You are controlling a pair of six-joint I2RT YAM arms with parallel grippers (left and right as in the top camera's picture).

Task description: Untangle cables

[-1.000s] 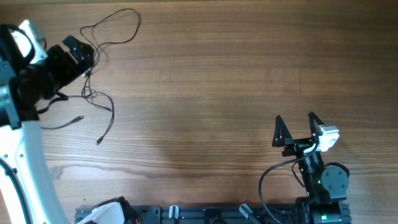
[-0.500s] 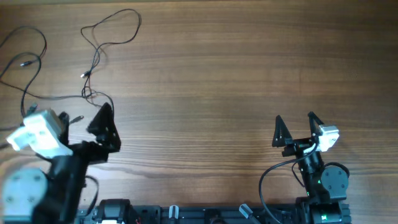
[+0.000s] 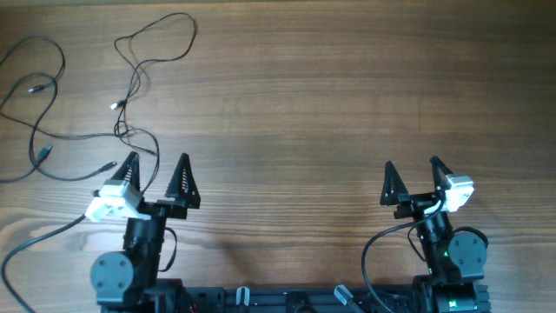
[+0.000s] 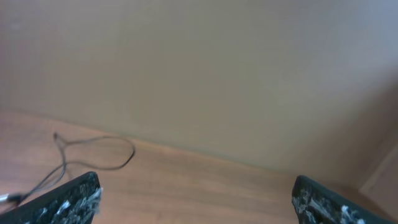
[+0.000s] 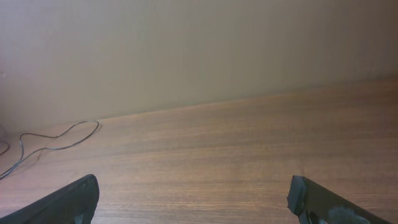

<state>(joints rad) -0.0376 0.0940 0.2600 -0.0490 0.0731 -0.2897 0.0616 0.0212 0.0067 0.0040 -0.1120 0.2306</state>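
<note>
Thin black cables (image 3: 130, 83) lie loose on the wooden table at the far left, in the overhead view. One cable forms a loop (image 3: 165, 39) at the top and runs down to a small knot (image 3: 126, 132). Another (image 3: 39, 113) curves along the left edge with tiny plug ends. My left gripper (image 3: 156, 174) is open and empty at the front left, just below the knot. My right gripper (image 3: 412, 176) is open and empty at the front right. The loop also shows in the left wrist view (image 4: 99, 152) and in the right wrist view (image 5: 59, 138).
The wooden table (image 3: 304, 113) spans the overhead view. The arm bases and a black rail (image 3: 287, 300) run along the front edge. A thicker black robot cable (image 3: 378, 252) curls by the right arm base.
My left arm has pulled back from the cables at the far left to the front left, and its gripper now points level toward the back, open. The left cable now lies uncovered. The right arm has not moved.
</note>
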